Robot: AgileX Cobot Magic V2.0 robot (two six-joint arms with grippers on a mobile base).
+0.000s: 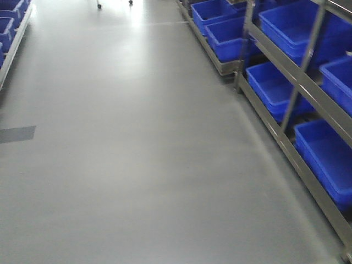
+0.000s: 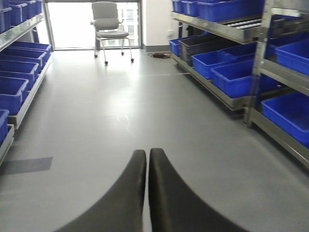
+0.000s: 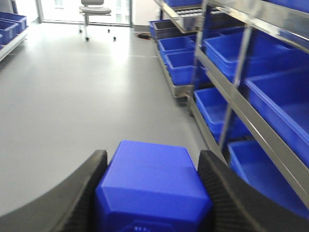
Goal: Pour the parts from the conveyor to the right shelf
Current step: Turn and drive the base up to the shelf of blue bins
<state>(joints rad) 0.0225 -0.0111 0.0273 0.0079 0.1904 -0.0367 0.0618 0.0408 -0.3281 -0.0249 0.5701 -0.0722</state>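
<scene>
My right gripper [image 3: 152, 162] is clamped on a blue part [image 3: 152, 191], with my 2 dark fingers [image 3: 84, 188] pressing against the block's sides. I hold the part above the grey floor [image 3: 87, 87], beside the right shelf [image 3: 235, 87], whose steel rails carry blue bins [image 3: 263, 169] on several levels. My left gripper [image 2: 147, 154] holds nothing, its jaws pressed together, pointing down the aisle toward an office chair [image 2: 107, 21]. A left rack [image 2: 21, 72] holds more bins.
</scene>
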